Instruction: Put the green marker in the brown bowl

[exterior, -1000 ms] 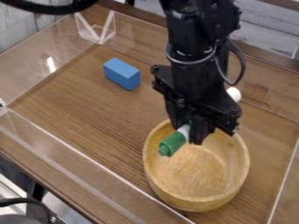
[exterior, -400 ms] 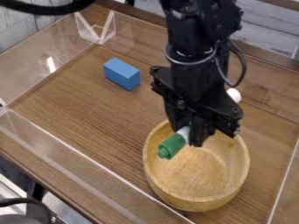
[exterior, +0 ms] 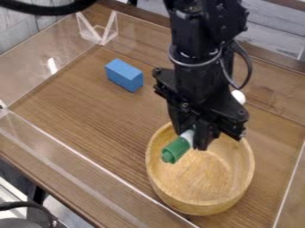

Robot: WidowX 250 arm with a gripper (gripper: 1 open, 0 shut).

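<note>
The green marker (exterior: 177, 149) hangs tilted over the left inside of the brown bowl (exterior: 226, 200), green cap end lowest and close to the bowl's inner wall. My gripper (exterior: 197, 136) points straight down above the bowl and is shut on the marker's upper part. The black fingers hide most of the white barrel; only the green end and a bit of white show. Whether the cap touches the wood I cannot tell.
A blue rectangular block (exterior: 123, 75) lies on the wooden tabletop up and left of the bowl. Clear acrylic walls (exterior: 71, 150) ring the table, with a small clear stand (exterior: 99, 31) at the back.
</note>
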